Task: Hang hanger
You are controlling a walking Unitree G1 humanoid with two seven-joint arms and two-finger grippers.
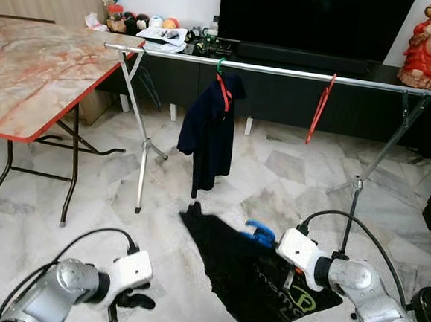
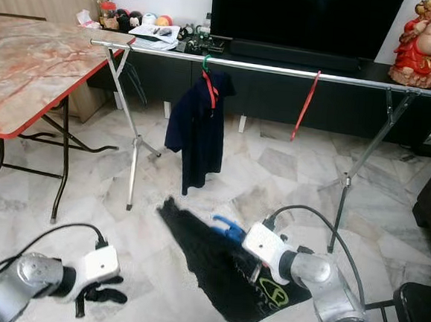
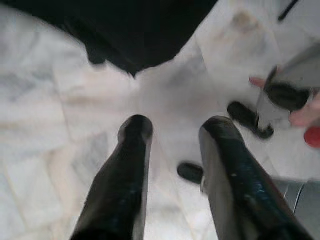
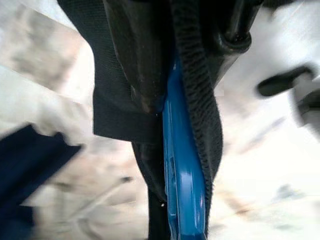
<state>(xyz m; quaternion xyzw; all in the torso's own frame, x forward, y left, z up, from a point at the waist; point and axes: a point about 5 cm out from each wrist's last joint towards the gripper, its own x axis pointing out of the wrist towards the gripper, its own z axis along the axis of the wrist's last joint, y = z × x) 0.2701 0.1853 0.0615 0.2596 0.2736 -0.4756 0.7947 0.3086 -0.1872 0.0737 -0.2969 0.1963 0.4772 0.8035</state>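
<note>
Nearest, the left gripper [image 1: 131,301] hovers well above the marble floor [image 1: 84,218], its fingers [image 3: 125,170] apart with nothing between them. Just beyond, the right gripper [image 2: 234,232] is clamped on a blue hanger [image 4: 181,200] threaded into a black shirt [image 1: 251,276] held up in the air. Farther back, a clothes rail [image 1: 282,71] carries a navy garment [image 1: 209,131] and a red hanger [image 1: 320,109].

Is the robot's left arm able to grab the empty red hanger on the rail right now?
Probably not from here. The left gripper hangs well above the floor, fingers open, while the red hanger hangs high on the rail, far across on the robot's right. Nothing blocks it; the robot would likely need to step closer.
</note>
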